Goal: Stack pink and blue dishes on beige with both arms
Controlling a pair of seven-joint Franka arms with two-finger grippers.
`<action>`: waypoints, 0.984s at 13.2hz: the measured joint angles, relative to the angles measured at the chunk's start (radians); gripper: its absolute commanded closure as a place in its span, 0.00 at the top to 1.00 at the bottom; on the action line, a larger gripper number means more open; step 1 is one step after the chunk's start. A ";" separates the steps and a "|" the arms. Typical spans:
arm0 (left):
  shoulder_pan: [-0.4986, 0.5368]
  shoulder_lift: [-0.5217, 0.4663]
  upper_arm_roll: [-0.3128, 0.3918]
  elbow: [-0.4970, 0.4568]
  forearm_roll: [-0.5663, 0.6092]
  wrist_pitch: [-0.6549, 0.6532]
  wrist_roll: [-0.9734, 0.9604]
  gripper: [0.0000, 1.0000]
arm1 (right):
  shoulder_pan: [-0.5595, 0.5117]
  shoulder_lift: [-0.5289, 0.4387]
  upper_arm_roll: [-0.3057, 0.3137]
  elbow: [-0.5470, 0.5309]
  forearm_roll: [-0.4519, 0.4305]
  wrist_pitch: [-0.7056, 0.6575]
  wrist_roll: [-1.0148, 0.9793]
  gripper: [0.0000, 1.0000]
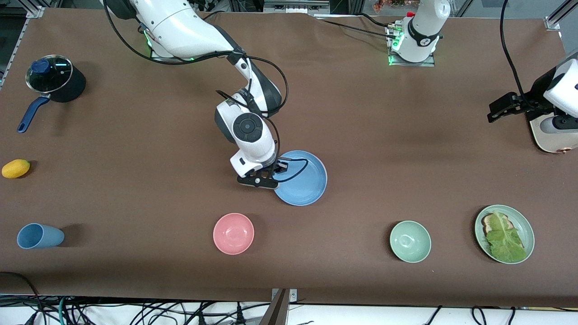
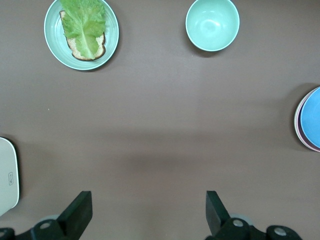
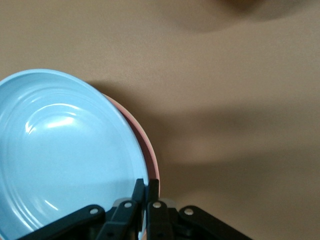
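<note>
Your right hand [image 1: 271, 174] is pinched on the rim of the blue plate [image 1: 303, 179], stacked over the pink plate [image 3: 148, 150] mid-counter [image 1: 361, 135]. Your left hand [image 2: 147, 215] waits spread apart near the toaster [image 1: 553, 135]. Nearer the camera: lettuce plate [image 1: 524, 225], pink bowl [image 1: 233, 233], green bowl [image 1: 410, 241].

Robotics lab, aluminium frame rails [image 1: 557, 16], loose cables [image 1: 135, 313], brown-covered table [image 1: 384, 126]
</note>
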 measured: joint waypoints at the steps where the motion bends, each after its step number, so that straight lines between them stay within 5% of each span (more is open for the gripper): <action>1: 0.000 0.000 0.000 0.000 0.000 0.000 0.003 1.00 | 0.000 0.001 0.000 0.000 0.000 0.000 0.000 0.67; 3: 0.000 0.000 0.000 0.000 0.000 0.000 0.006 1.00 | 0.000 -0.001 -0.002 0.003 0.000 0.000 0.000 1.00; 7: -0.006 -0.001 -0.007 -0.001 0.000 0.000 0.010 1.00 | -0.001 -0.026 -0.038 0.027 -0.003 -0.071 0.000 1.00; 13: -0.009 0.003 -0.008 -0.006 0.000 0.001 0.013 1.00 | -0.013 -0.159 -0.238 0.054 -0.007 -0.292 -0.293 1.00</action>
